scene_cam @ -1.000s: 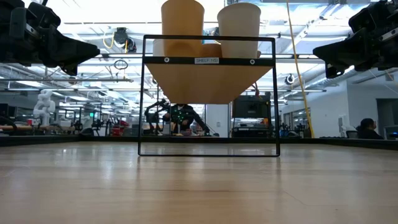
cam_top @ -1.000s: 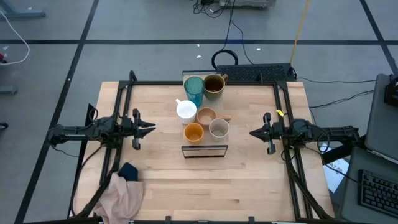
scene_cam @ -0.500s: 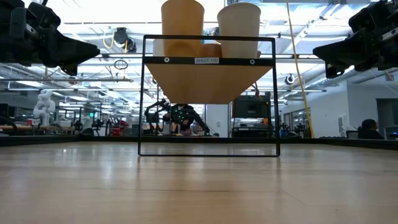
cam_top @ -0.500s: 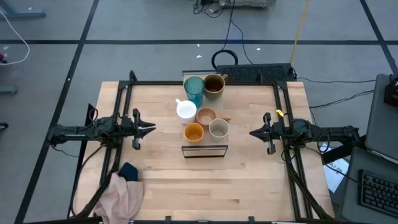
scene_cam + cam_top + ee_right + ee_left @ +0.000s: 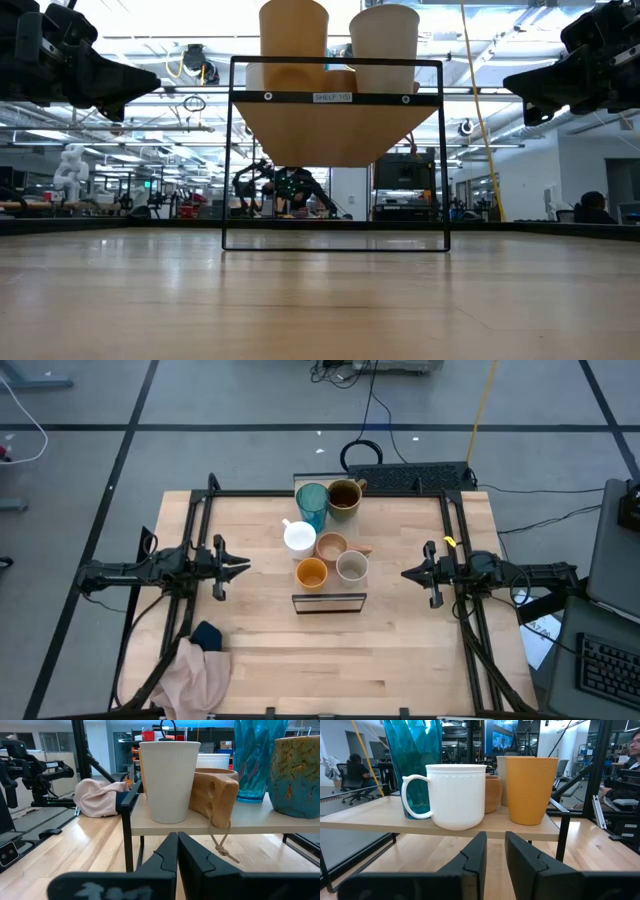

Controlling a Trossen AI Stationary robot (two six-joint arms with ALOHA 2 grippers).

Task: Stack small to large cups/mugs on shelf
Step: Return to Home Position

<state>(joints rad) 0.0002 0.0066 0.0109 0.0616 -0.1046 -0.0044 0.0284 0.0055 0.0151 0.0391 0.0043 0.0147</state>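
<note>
Risk: cups point(image 5: 331, 546) crowd the shelf point(image 5: 329, 598); if you swing either arm inward, a finger could topple one.
Left gripper point(image 5: 246, 568): fingers a slit apart, empty, touching nothing; shelf well ahead of its tips.
Right gripper point(image 5: 404, 573): fingers together, empty; shelf ahead likewise.

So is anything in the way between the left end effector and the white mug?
Nothing visible. Only bare table lies between the left end effector and the white mug, which stands on the shelf at the side facing that arm, beside the orange cup.
</note>
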